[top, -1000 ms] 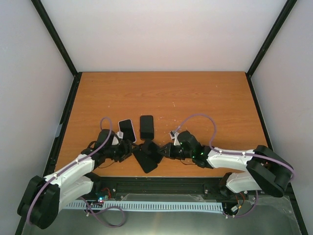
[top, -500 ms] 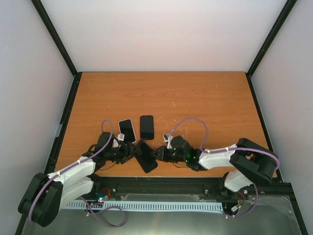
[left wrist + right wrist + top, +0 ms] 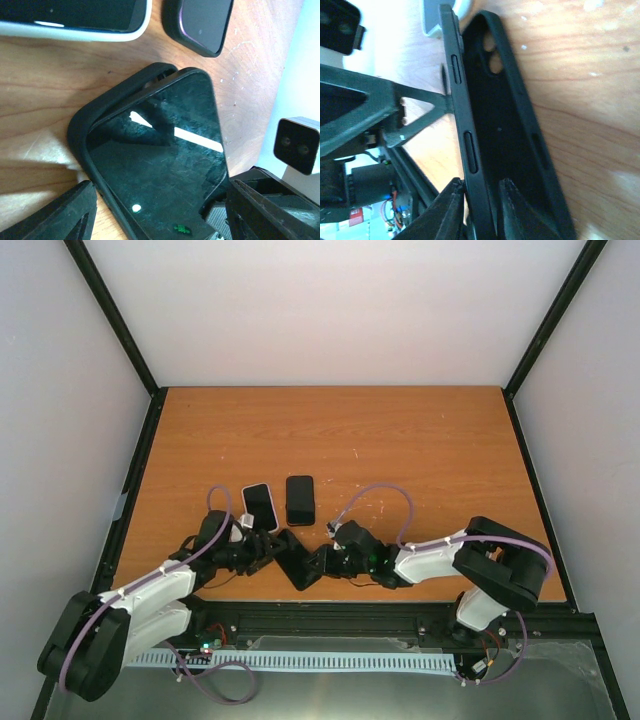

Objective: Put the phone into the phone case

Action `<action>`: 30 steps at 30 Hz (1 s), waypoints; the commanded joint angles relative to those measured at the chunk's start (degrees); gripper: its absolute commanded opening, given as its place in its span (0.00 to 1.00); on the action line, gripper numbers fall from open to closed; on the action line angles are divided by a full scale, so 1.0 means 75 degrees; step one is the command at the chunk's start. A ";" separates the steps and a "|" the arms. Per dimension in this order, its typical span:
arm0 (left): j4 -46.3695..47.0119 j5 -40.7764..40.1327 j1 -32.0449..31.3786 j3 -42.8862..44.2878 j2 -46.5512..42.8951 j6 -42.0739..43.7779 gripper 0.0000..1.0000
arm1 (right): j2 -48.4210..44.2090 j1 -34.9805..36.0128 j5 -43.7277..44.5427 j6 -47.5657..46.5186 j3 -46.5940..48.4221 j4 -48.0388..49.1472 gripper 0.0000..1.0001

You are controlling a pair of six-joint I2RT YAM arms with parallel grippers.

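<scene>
Just beyond the work we see two spare handsets lying flat, a white-edged phone and a dark phone side by side, the first close to the left gripper and nearly touching the phone case. The phone sits near the front edge between the two arms. One long side is down in the black case and the other is tilted up out of it. The right gripper is narrowed onto the phone's raised edge, one finger outside it and one inside the case. The left gripper's jaws are spread wide on either side of the case's near end, and we cannot tell whether they press on it. The right wrist's white camera sits close by. All of this rests on an orange wood-grain table flecked with white marks, enclosed by plain white walls and black frame posts.
</scene>
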 commanded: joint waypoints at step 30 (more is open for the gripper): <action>-0.0448 -0.0687 0.0017 0.0442 0.0109 0.0569 0.63 | 0.0145 -0.0190 0.0330 -0.3324 0.2144 -0.4071 0.63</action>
